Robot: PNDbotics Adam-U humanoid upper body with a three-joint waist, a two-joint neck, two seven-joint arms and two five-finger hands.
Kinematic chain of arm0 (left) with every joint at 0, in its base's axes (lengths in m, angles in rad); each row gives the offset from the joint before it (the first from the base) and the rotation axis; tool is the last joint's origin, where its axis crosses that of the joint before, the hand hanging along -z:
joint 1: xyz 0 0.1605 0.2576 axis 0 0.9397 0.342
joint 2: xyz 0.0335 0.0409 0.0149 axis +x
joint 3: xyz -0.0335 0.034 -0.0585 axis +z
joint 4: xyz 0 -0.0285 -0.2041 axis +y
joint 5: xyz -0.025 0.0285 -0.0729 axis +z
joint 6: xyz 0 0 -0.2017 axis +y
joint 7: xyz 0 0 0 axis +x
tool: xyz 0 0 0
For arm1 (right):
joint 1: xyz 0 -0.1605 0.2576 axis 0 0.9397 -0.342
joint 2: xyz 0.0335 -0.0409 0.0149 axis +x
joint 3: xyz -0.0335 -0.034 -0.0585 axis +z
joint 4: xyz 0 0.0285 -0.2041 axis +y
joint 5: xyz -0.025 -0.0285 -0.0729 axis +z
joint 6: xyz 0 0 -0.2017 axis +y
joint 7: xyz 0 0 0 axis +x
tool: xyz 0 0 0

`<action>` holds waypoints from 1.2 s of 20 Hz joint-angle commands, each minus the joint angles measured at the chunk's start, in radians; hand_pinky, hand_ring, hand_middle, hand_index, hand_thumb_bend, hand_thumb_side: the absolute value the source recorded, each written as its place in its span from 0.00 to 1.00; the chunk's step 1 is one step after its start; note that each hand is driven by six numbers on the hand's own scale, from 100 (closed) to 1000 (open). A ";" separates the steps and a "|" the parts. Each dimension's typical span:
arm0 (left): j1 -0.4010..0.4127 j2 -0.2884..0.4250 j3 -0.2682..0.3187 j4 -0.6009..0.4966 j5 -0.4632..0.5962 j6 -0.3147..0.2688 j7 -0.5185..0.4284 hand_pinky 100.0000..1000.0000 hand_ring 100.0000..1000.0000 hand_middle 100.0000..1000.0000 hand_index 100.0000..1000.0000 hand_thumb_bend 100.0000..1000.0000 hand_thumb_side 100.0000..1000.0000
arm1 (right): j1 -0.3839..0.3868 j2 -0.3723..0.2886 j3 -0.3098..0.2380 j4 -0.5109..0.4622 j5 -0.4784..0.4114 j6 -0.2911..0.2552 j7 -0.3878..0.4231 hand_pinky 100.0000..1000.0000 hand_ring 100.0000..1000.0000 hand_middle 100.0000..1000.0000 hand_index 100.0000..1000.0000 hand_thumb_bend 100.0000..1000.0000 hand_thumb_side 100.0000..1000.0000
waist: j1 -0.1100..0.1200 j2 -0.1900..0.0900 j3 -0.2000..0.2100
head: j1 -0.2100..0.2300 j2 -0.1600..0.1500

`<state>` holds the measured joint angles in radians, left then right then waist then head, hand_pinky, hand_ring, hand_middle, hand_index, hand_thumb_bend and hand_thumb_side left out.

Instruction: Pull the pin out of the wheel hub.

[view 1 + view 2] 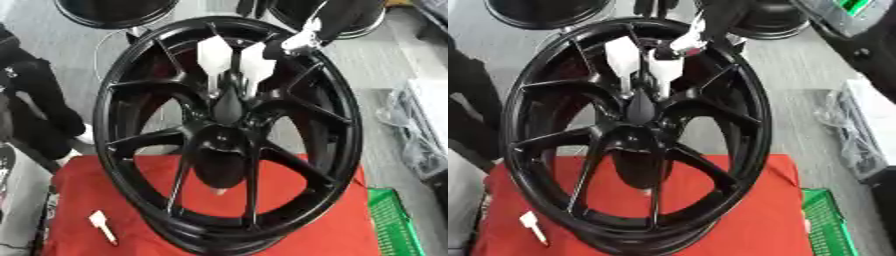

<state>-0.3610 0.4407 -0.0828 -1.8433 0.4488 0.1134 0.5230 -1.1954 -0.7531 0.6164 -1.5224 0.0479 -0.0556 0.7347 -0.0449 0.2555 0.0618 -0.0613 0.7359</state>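
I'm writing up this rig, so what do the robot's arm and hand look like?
Only the right arm shows: a rounded black forearm with a silver-white joint at the wrist. The right hand has two broad, flat white parts tapering to pale stems. I can make out no markings on them.

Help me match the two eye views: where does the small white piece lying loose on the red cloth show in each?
Left eye view: the small white piece lies at the lower left, on the red cloth, just outside the wheel rim.
Right eye view: the same piece again sits at the lower left, slightly nearer the left edge.
Shared landmark: the green basket at the lower right.
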 commanded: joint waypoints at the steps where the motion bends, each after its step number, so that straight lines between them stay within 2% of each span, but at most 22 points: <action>1: -0.008 0.021 0.003 -0.012 0.005 0.004 -0.001 0.52 0.75 0.73 0.68 0.24 0.63 | -0.009 -0.031 -0.017 -0.019 0.012 -0.006 0.010 0.80 0.75 0.74 0.83 0.32 0.43 | 0.006 -0.013 0.000 | 0.005 -0.016; 4: -0.009 0.021 0.003 -0.012 0.005 0.004 -0.002 0.52 0.75 0.73 0.68 0.24 0.63 | -0.005 -0.032 -0.016 -0.020 0.019 -0.014 0.012 0.80 0.76 0.75 0.83 0.34 0.46 | 0.007 -0.012 0.001 | 0.006 -0.017; 9: -0.013 0.018 0.001 -0.014 0.007 0.005 -0.004 0.52 0.75 0.73 0.68 0.24 0.63 | 0.002 -0.027 -0.015 -0.026 0.083 -0.071 -0.001 0.80 0.78 0.76 0.83 0.36 0.49 | 0.010 -0.008 0.005 | 0.000 -0.017; 15: -0.015 0.017 0.000 -0.015 0.009 0.006 -0.004 0.52 0.75 0.73 0.68 0.23 0.63 | 0.011 -0.020 -0.010 -0.005 0.118 -0.119 0.002 0.80 0.78 0.76 0.81 0.35 0.49 | 0.015 -0.001 0.008 | -0.012 -0.013; 21: -0.018 0.015 0.000 -0.017 0.011 0.006 -0.005 0.53 0.75 0.73 0.68 0.23 0.63 | 0.015 -0.010 -0.009 0.021 0.142 -0.146 0.014 0.80 0.78 0.76 0.81 0.35 0.48 | 0.018 0.005 0.011 | -0.028 -0.009; 24: -0.020 0.013 0.000 -0.020 0.011 0.006 -0.005 0.53 0.75 0.73 0.68 0.23 0.63 | 0.016 -0.003 -0.012 0.038 0.160 -0.142 0.001 0.80 0.77 0.76 0.81 0.36 0.48 | 0.019 0.007 0.014 | -0.034 -0.010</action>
<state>-0.3690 0.4397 -0.0860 -1.8446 0.4567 0.1181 0.5183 -1.1618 -0.7451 0.6170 -1.4889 0.1977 -0.1967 0.7412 -0.0303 0.2786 0.0751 -0.0907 0.7321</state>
